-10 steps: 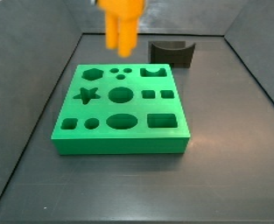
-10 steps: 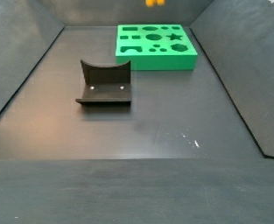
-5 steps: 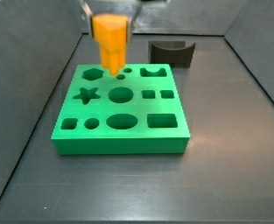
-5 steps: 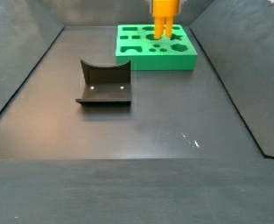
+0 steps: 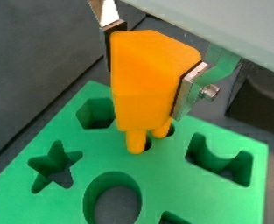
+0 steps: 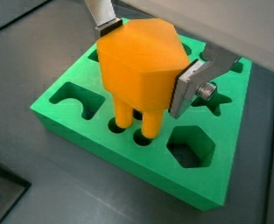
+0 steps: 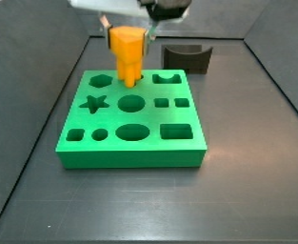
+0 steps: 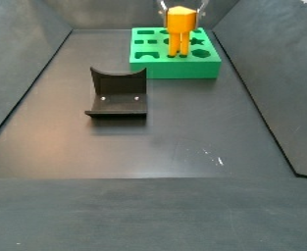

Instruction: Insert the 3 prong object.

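My gripper (image 5: 149, 80) is shut on the 3 prong object (image 5: 149, 83), a tall orange block with short prongs at its lower end. It also shows in the wrist view (image 6: 137, 74) and in both side views (image 7: 127, 52) (image 8: 180, 25). It stands upright over the green board (image 7: 132, 143), at the board's row of small round holes (image 6: 143, 137). The prong tips reach into or right at these holes. The silver fingers (image 6: 195, 79) press the block's two sides. The gripper shows in a side view (image 7: 129, 36) above the board's back part.
The green board (image 8: 169, 67) has several shaped cutouts: a star (image 7: 94, 103), a hexagon (image 7: 103, 80), circles and squares. A dark grey block with a curved notch (image 7: 187, 57) stands behind the board and shows nearer in a side view (image 8: 117, 93). Dark walls enclose the floor.
The gripper has come down with the orange block, from high above the board's back edge to the small round holes, where the prongs now meet the board.
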